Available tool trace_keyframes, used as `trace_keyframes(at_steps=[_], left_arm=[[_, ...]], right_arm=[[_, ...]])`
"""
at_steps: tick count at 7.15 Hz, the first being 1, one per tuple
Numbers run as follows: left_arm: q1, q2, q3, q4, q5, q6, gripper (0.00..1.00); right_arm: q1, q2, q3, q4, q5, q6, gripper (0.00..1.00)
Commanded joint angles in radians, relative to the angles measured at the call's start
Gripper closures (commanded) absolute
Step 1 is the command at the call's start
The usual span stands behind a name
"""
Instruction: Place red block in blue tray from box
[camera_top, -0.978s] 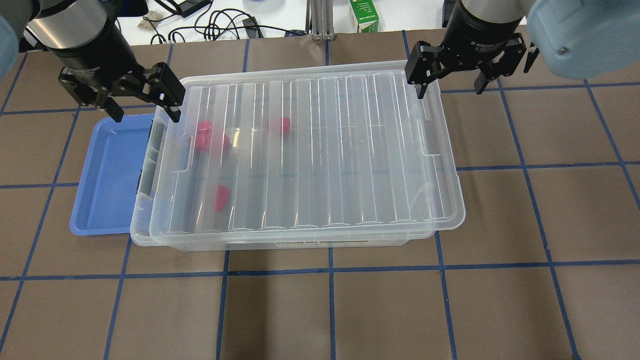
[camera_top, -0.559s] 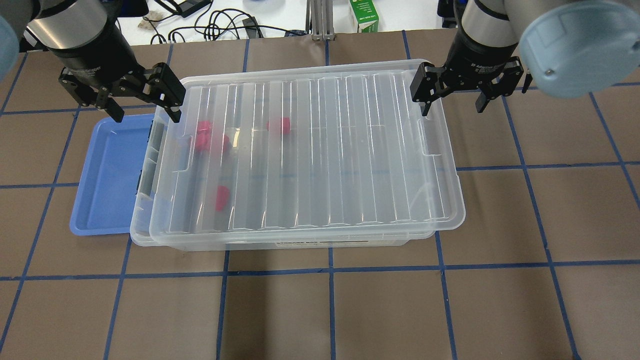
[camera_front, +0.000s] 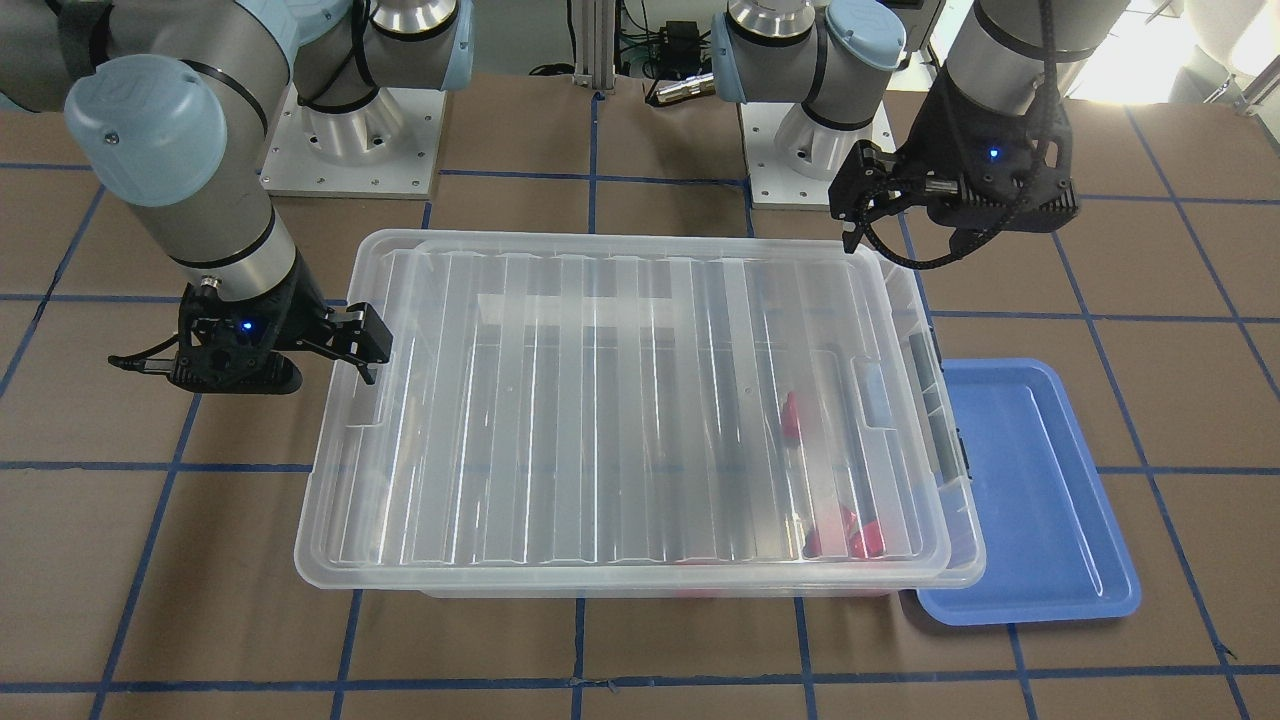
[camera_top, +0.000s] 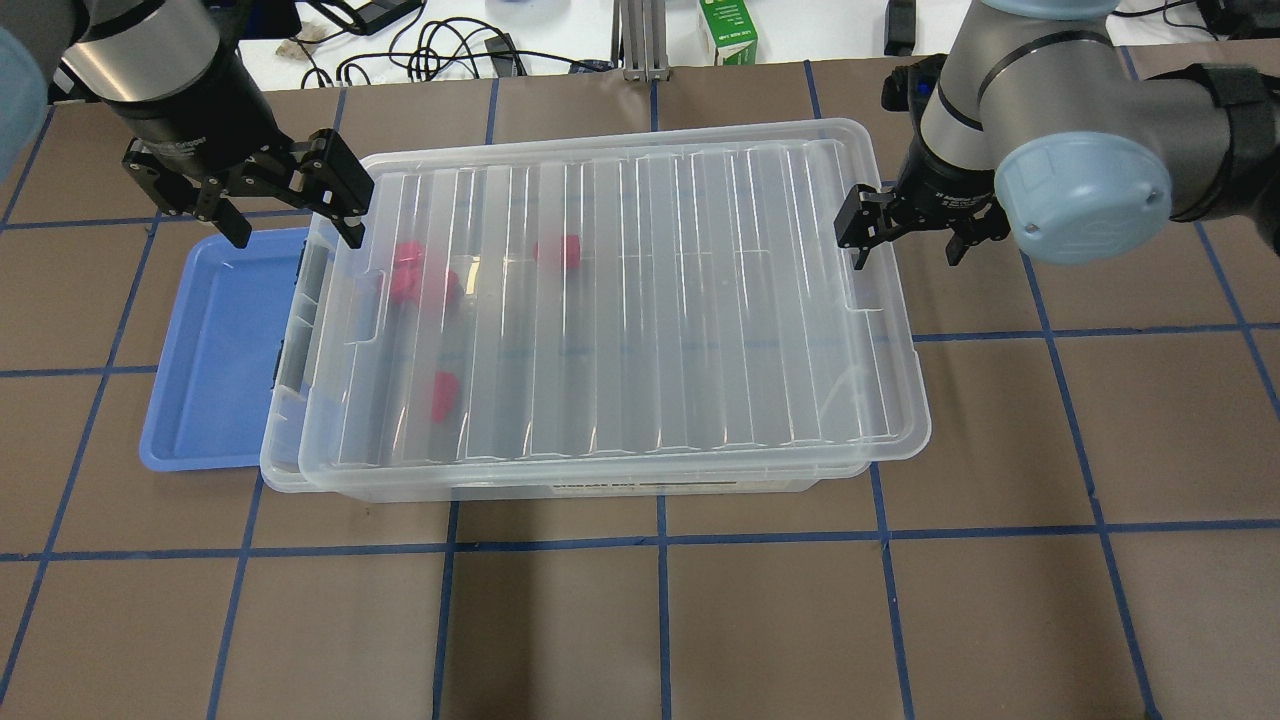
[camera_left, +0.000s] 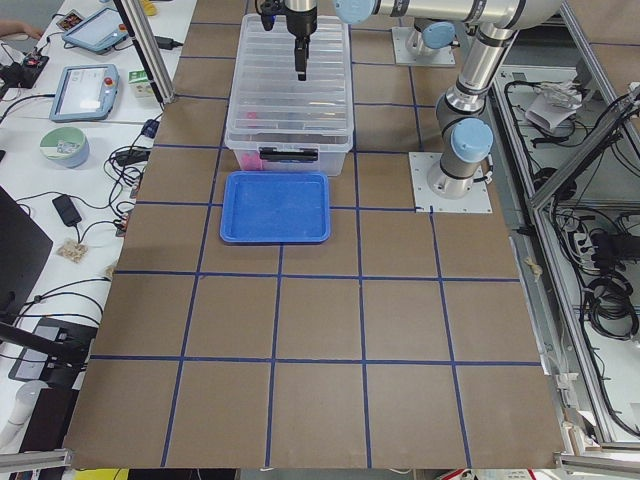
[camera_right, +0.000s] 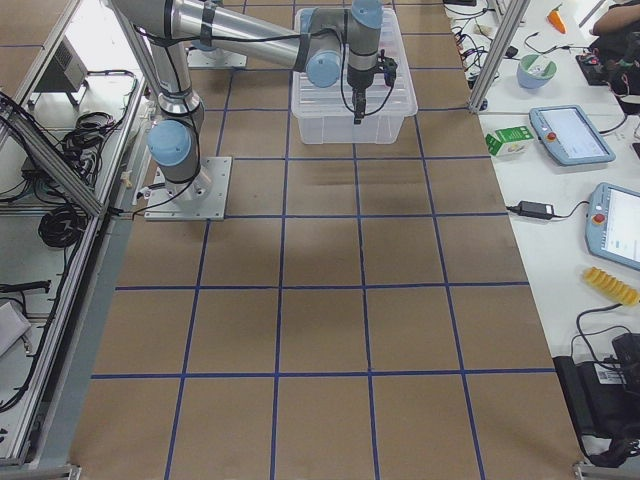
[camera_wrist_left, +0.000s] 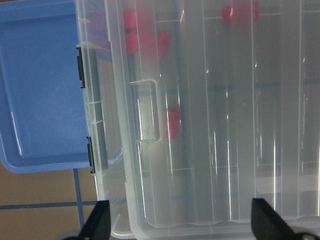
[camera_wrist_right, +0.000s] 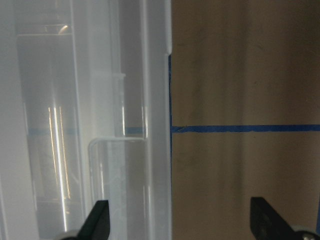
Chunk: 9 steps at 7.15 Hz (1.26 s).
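The box (camera_top: 890, 440) is a clear bin in mid-table with its ribbed lid (camera_top: 640, 300) lying on it, slightly askew. Several red blocks (camera_top: 558, 251) lie inside near its left end and show through the lid, also in the left wrist view (camera_wrist_left: 173, 124). The blue tray (camera_top: 215, 350) is empty and touches the box's left end. My left gripper (camera_top: 295, 236) is open and empty above the box's far left corner. My right gripper (camera_top: 907, 258) is open and empty, straddling the box's right rim (camera_wrist_right: 160, 125).
A green carton (camera_top: 728, 30) and cables (camera_top: 430, 45) lie on the white bench beyond the table's far edge. The arm bases (camera_front: 350, 130) stand on the near side of the box. Blue tape lines cross the brown table (camera_top: 700, 620).
My right gripper has moved nearer along the box's right end and come down toward the rim, still open. My left gripper has barely moved.
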Motion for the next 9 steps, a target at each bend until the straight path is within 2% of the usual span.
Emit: trace_keyframes(at_steps=[1,4,6,9], left_arm=[[0.000,-0.005,-0.003,0.002,-0.001,0.000,0.00],[0.000,-0.006,-0.005,0.004,-0.001,-0.002,0.00],[0.000,-0.006,-0.005,0.004,-0.003,-0.002,0.00],[0.000,-0.014,-0.006,0.010,-0.005,-0.002,0.00]], right_arm=[[-0.015,0.009,0.014,-0.009,-0.002,-0.046,0.00],[-0.105,0.015,0.018,-0.008,-0.005,-0.162,0.00],[-0.159,0.020,0.014,-0.012,-0.063,-0.213,0.00],[-0.263,0.018,0.005,-0.009,-0.068,-0.282,0.00]])
